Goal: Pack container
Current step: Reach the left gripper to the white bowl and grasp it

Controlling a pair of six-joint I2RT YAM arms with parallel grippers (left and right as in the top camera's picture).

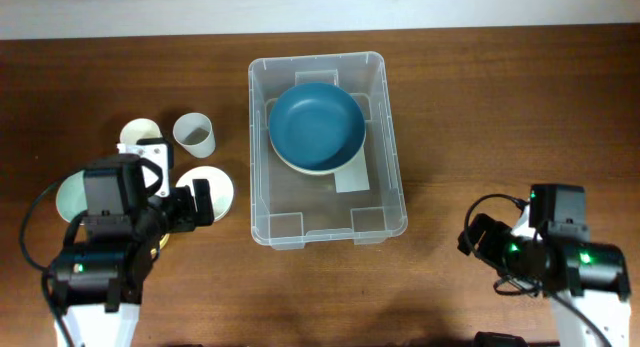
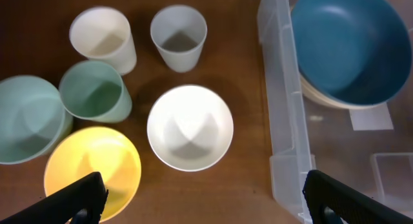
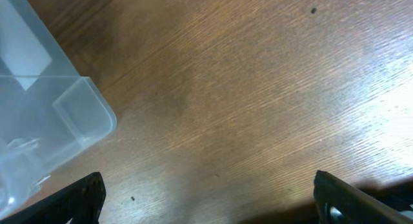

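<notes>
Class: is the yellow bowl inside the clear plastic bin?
No, the round yellow bowl sits on the wooden table outside the clear rectangular plastic bin.

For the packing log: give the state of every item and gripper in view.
container: upright, lidless, bowls inside
blue bowl: upright, empty, nested in cream bowl
cream bowl: in container, under blue bowl
white bowl: upright, empty
yellow bowl: upright, empty
green bowl: upright, empty
green cup: upright, empty
cream cup: upright, empty
grey cup: upright, empty
left gripper: open, empty
right gripper: open, empty
</notes>
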